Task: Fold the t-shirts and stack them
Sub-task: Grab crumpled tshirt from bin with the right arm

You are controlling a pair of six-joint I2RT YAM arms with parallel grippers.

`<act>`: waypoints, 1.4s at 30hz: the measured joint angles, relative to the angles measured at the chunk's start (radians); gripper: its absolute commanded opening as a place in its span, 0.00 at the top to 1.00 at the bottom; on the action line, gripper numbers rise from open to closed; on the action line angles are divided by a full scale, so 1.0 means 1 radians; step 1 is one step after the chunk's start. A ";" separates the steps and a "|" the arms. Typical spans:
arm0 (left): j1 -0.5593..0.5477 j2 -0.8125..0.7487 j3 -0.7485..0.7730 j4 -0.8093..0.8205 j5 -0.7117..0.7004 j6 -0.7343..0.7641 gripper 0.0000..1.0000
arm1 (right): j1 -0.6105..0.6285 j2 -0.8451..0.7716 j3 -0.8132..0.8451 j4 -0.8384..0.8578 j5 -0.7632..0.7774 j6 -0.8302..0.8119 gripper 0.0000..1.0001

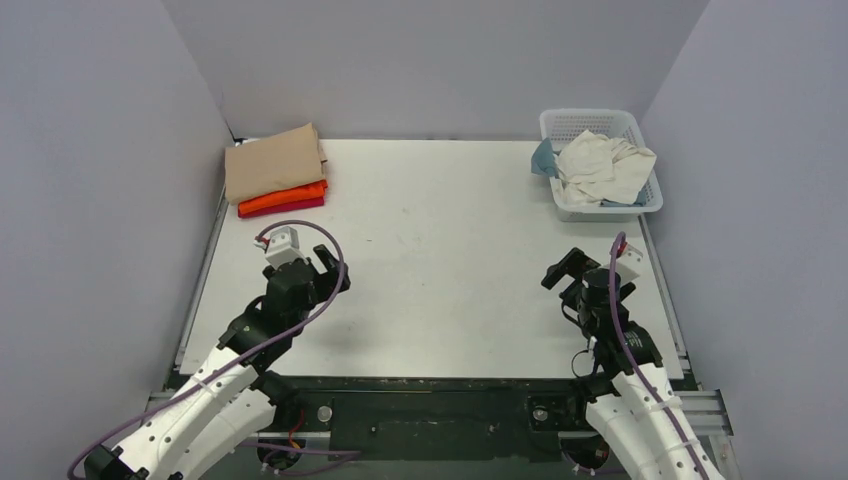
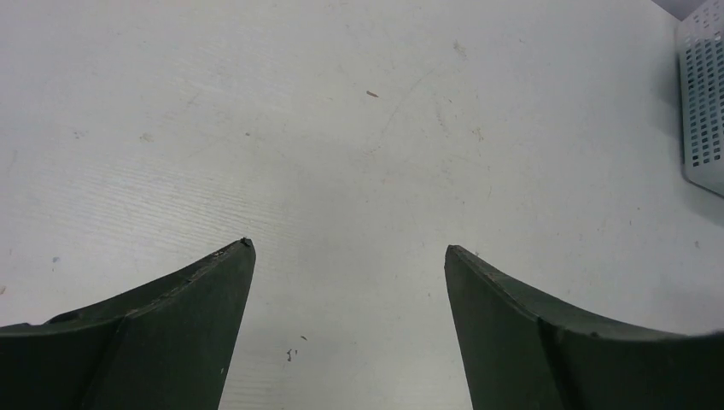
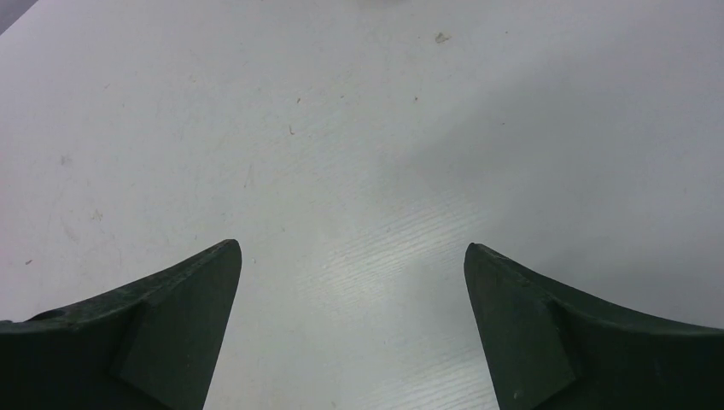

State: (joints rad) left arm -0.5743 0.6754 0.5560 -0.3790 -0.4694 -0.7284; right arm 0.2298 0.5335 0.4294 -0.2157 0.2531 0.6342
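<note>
**Risks**
- Far-left corner of the desk [image 1: 440,260]: folded stack with the tan t-shirt [image 1: 272,160] on the orange t-shirt [image 1: 285,197] on the red t-shirt [image 1: 292,208]. The tan one sits skewed and overhangs. A shirt set down off-centre could slide it.
- Left arm [image 1: 250,335], near the front-left edge: jaws spread, holding nothing, above bare desk.
- Right arm [image 1: 615,335], near the front-right edge: jaws likewise spread and empty.
- Far-right corner: the cream t-shirt [image 1: 603,165] is heaped in the basket [image 1: 592,116], with the grey-blue t-shirt [image 1: 543,158] drooping over the left rim. Pulling the cream one may drag the grey-blue one out with it. It may also catch the lattice and shift the light basket. A pinch through several layers would likely lift a bunch, which is hard to spread.

**Materials**
- Stack: soft matte cloth in flat rectangles with neat edges.
- Desk: white, matte, faintly scuffed and specked.
- Jaws: dark, curved, tapering to blunt tips.
- Basket: white plastic, rectangular, perforated walls.
- Cream shirt: crumpled, deeply creased.
</note>
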 measured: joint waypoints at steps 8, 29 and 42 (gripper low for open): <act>0.000 0.014 0.002 0.011 -0.021 0.010 0.08 | -0.002 0.232 0.230 -0.012 0.014 -0.007 0.00; 0.012 0.164 0.002 0.108 -0.032 0.023 0.08 | -0.369 1.567 1.565 -0.286 -0.011 -0.130 0.09; 0.029 0.234 0.003 0.151 -0.032 0.038 0.08 | -0.403 1.876 1.771 -0.132 -0.108 -0.158 0.23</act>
State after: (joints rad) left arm -0.5453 0.9096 0.5594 -0.2276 -0.5011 -0.6903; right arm -0.1730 2.4096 2.2002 -0.3477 0.1455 0.4767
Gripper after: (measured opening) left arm 0.923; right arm 0.828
